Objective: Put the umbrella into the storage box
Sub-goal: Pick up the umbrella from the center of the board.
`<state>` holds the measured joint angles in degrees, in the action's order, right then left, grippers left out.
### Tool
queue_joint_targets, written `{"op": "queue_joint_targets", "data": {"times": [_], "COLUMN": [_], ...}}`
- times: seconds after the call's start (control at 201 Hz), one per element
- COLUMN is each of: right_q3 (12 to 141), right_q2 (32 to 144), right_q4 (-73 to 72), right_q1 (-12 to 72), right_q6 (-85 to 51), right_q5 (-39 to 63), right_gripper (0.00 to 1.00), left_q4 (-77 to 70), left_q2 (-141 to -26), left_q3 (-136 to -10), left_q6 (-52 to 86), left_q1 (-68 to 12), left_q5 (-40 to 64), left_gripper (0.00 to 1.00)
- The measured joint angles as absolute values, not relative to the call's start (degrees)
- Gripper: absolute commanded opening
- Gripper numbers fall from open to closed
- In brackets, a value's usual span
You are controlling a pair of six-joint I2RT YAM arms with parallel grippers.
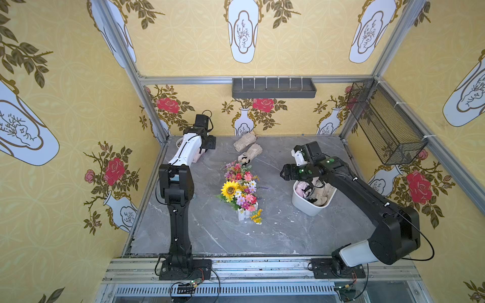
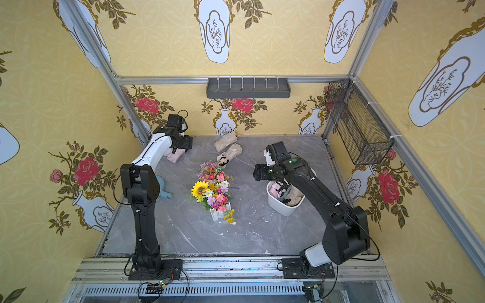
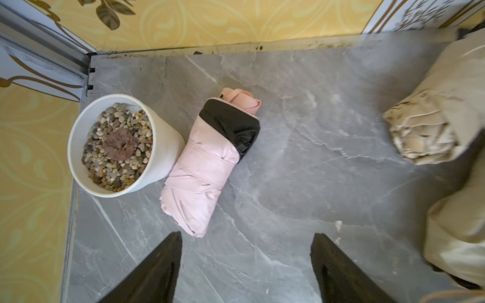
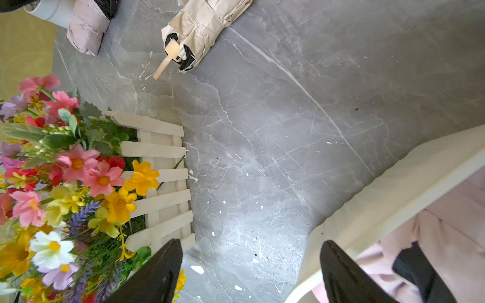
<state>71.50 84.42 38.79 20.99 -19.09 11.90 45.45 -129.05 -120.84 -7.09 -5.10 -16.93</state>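
Note:
A folded pink umbrella [image 3: 204, 168] with a black band lies on the grey table at the far left, against a round white pot [image 3: 162, 147]. My left gripper [image 3: 247, 234] hangs open just above and short of its near end, with nothing between the fingers; in both top views it hovers over that corner [image 1: 208, 144]. Two beige folded umbrellas [image 1: 244, 141] [image 1: 250, 153] lie at the back centre. The white storage box [image 1: 301, 202] stands at the right and holds pink and beige folded umbrellas. My right gripper [image 4: 252, 242] is open and empty above the box's left rim [image 4: 393, 189].
A flower arrangement in a white picket planter [image 1: 240, 189] stands mid-table between the arms. A black wire mesh basket [image 1: 385, 123] hangs on the right wall and a grey shelf tray [image 1: 274, 88] on the back wall. A light blue object [image 2: 164, 189] sits behind the left arm.

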Motion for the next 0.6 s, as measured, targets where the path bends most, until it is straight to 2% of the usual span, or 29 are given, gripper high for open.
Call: {"op": "queue_joint_targets", "data": {"times": [0.338, 0.602], "right_q3": [70.41, 69.93], "right_q2": [86.5, 88.01], "right_q4": [35.11, 33.67], "right_q1": [21.28, 21.65], "right_q6": [-20.8, -22.24], "right_q5": [13.74, 14.92], "right_gripper": [0.85, 0.85], "left_q4": [43.16, 39.0], "left_q2": [-135.57, -134.45], "left_q3": [-125.45, -123.63], "left_q6": [-9.3, -11.05], "left_q1": [-2.74, -3.49], "left_q5": [-20.6, -20.78], "left_gripper": [0.78, 0.78]}}
